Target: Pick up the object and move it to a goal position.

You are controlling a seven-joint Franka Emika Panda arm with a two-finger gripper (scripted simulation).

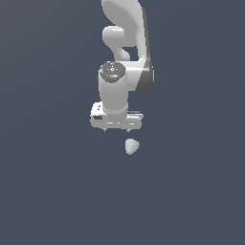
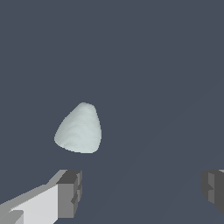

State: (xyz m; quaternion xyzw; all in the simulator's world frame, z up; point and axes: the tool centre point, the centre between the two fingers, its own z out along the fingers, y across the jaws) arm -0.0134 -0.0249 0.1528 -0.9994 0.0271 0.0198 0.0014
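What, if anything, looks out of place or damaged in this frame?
Nothing stands out. The pale object lies intact on the plain surface, and the open claw is near it, not touching.

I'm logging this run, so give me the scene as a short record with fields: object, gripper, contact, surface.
object: small pale mint-white lump, rounded, tapering to a blunt point
gripper: open, fingers spread wide, one finger close to the lump
contact: none visible; lump lies outside the gap between the fingers
position: lump just below the gripper in the exterior view, slightly toward that view's right
surface: plain dark grey-blue
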